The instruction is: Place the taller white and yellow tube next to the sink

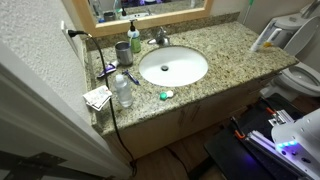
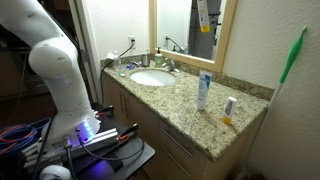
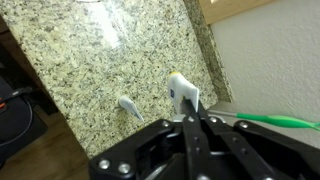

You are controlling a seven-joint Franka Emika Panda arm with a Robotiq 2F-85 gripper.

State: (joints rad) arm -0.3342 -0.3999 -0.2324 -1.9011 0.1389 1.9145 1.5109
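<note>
The taller white tube (image 2: 203, 90), with a blue label, stands upright on the granite counter (image 2: 180, 105), to the right of the sink (image 2: 150, 78). A shorter white and yellow tube (image 2: 229, 108) stands further right. In the wrist view the tube I hold shows just beyond my fingertips and the taller one (image 3: 130, 105) to its left. My gripper (image 3: 192, 118) is shut and holds another white tube, with a yellow cap. In an exterior view the tube I hold is raised over the counter, above both standing tubes.
A faucet (image 1: 158, 38), cup (image 1: 122, 52), bottles and a clear bottle (image 1: 123, 90) crowd the sink's back and far side (image 1: 173, 66). A green-handled stick (image 2: 292, 55) leans at the wall. A toilet (image 1: 300, 75) stands past the counter end.
</note>
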